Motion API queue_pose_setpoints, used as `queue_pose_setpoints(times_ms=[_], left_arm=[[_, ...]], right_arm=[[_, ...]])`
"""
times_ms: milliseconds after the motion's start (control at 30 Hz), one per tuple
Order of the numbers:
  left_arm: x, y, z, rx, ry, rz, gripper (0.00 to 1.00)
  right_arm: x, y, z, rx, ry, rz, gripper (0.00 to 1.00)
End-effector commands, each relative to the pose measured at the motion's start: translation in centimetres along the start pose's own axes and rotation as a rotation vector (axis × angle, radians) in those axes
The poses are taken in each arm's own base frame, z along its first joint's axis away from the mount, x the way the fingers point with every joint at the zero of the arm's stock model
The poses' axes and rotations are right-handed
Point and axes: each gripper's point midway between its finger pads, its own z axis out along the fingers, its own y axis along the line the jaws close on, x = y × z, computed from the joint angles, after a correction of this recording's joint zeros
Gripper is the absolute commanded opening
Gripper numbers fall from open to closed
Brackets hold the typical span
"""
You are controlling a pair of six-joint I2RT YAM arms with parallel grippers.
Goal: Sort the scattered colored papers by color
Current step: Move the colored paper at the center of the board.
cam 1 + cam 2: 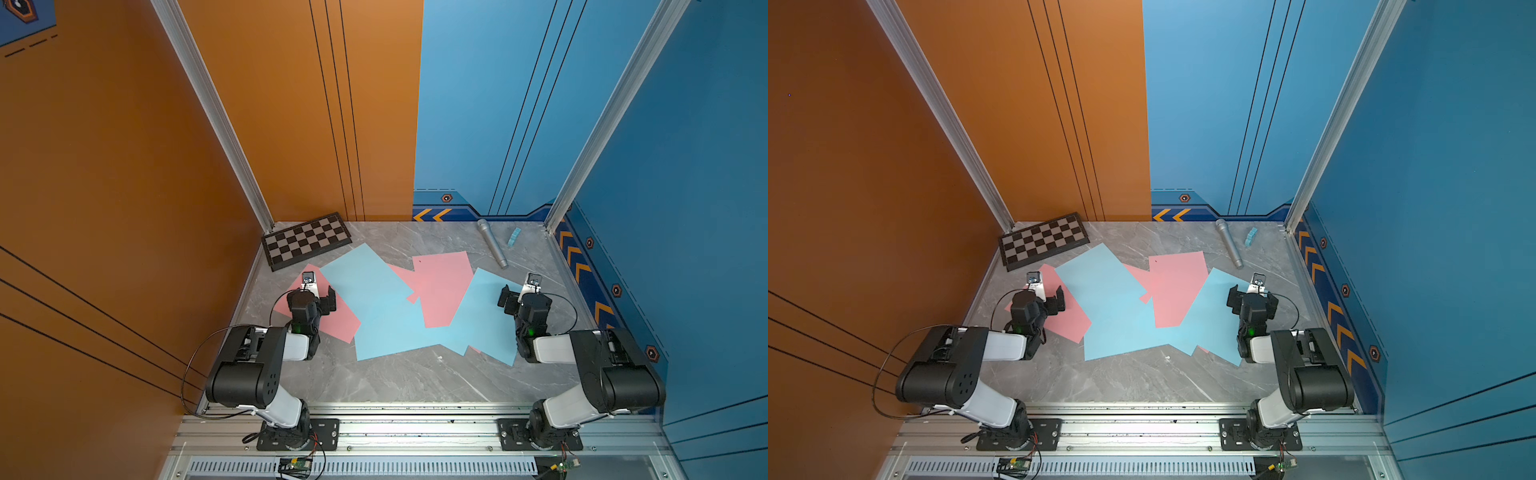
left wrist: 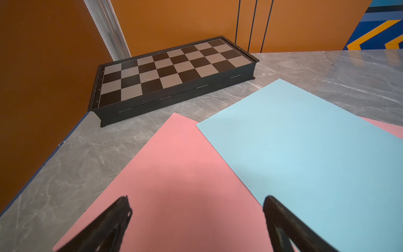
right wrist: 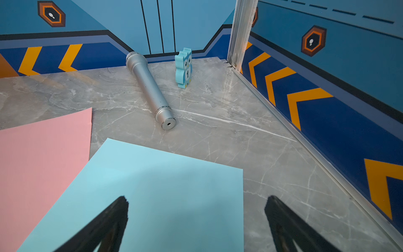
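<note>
The left gripper [image 2: 196, 203], jaws spread and empty, hangs over a pink sheet [image 2: 174, 174]. The right gripper [image 3: 196, 203], also spread and empty, hangs over a blue sheet [image 3: 152, 189]. The papers [image 1: 399, 307] lie overlapped mid-table [image 1: 399, 382], pink and blue mixed, with possibly another pink corner beneath. The board [image 1: 306, 240] lies far left, and the microphone [image 1: 492, 243] and owl block [image 1: 513, 237] far right.

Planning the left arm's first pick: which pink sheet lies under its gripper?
The pink sheet nearest the chessboard, partly tucked under a light-blue sheet; the open left gripper hangs over it. The other pink sheets lie farther toward mid-table.
</note>
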Motion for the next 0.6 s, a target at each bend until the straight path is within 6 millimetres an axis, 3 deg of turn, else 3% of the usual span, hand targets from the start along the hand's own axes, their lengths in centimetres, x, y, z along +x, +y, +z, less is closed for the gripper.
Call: queue_pose_setpoints(times_ms=[0,100,233,400,500,567], left_arm=[[-0.4,-0.2,0.2,0.024,-0.008,-0.013,0.98],[-0.5,-0.5,0.3,0.027,-0.007,0.007,0.98],[-2.9,-0.9,-0.3,-0.094,0.046,0.116,0.98],[-7.3,-5.1,-1.4,-0.027,0.036,0.226,0.98],[-10.2,-7.5,-3.5,0.032,0.019,0.171,0.98],[-11.1,-9.5,-5.1,0.124,0.028,0.113,0.98]], right_arm=[[-0.7,0.2,0.2,-0.009,-0.02,0.009,1.0],[-0.6,0.2,0.2,-0.004,-0.019,0.005,1.0],[-1.2,0.1,-0.1,0.052,-0.033,-0.016,1.0],[-1.5,0.7,-1.5,0.023,-0.09,-0.041,1.0],[-2.3,1.2,-2.3,0.014,-0.124,-0.066,1.0],[-4.0,2.3,-2.5,0.013,-0.071,-0.133,1.0]])
